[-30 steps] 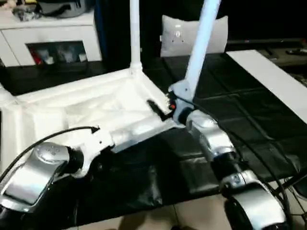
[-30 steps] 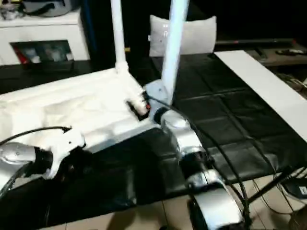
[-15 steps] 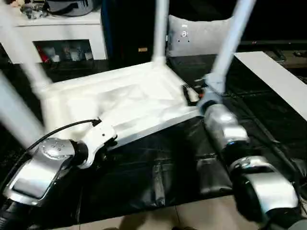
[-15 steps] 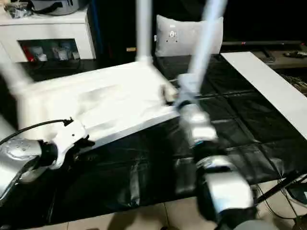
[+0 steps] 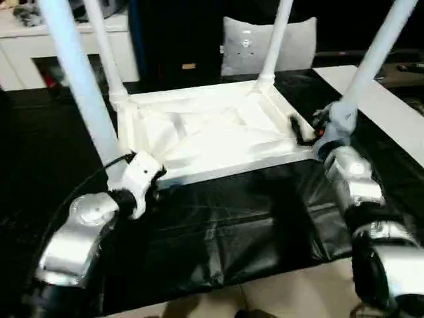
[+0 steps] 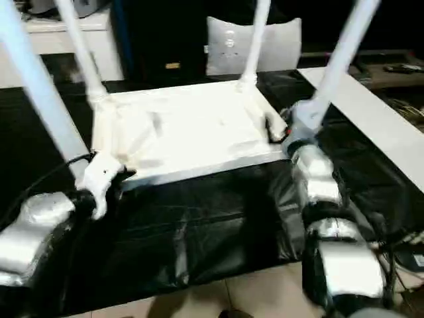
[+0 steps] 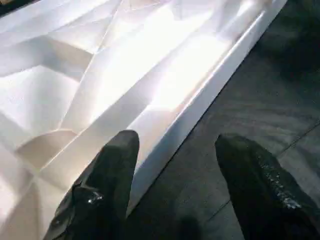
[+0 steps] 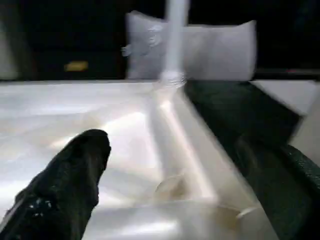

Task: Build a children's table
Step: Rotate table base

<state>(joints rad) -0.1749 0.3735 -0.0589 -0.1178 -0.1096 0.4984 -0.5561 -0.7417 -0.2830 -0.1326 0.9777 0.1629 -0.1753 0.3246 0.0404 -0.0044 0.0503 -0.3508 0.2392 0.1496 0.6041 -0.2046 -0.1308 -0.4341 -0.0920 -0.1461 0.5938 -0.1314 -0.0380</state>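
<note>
Lying upside down on the black mat (image 5: 232,225), the tabletop (image 5: 212,136) keeps its legs (image 5: 73,73) upward; your left gripper (image 7: 175,185) and right gripper (image 8: 175,185) straddle its rim with fingers spread wide, gripping nothing.

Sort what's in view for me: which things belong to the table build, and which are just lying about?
Part of the job:
- tabletop, upside down on the black mat
- four legs, standing in its corners, e.g. and

Just lying about:
- grey cushion behind
- white cabinet at the back
- white board on the robot's right
</note>
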